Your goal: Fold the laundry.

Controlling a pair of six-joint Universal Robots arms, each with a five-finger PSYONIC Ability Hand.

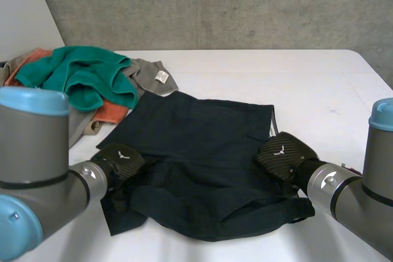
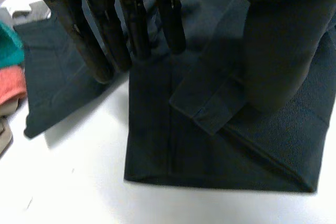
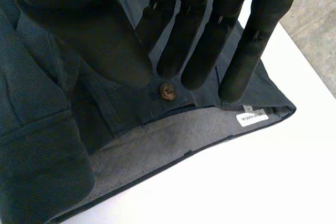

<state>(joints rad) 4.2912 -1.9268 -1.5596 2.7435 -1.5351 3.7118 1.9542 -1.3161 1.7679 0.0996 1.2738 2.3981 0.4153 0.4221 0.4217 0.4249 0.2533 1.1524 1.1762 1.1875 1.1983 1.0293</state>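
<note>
Dark shorts point(image 1: 196, 133) lie spread on the white table point(image 1: 288, 78), partly folded, with the near edge bunched. My left hand point(image 1: 120, 161) moves over their left edge. In the left wrist view its fingers point(image 2: 131, 30) are straight over the cloth point(image 2: 173, 150) and its thumb point(image 2: 273, 61) is over a folded flap. My right hand point(image 1: 284, 154) is at the right edge, on the waistband. In the right wrist view its straight fingers point(image 3: 205, 40) and thumb point(image 3: 105, 45) close on the waistband point(image 3: 173, 135) above a brown button point(image 3: 167, 91). A white label point(image 3: 252, 117) shows on the grey lining.
A pile of laundry lies at the back left: a teal cloth point(image 1: 86, 75), an orange one point(image 1: 113, 111) and a grey garment point(image 1: 153, 78) touching the shorts' far corner. The table's right edge point(image 1: 374, 72) is near my right arm.
</note>
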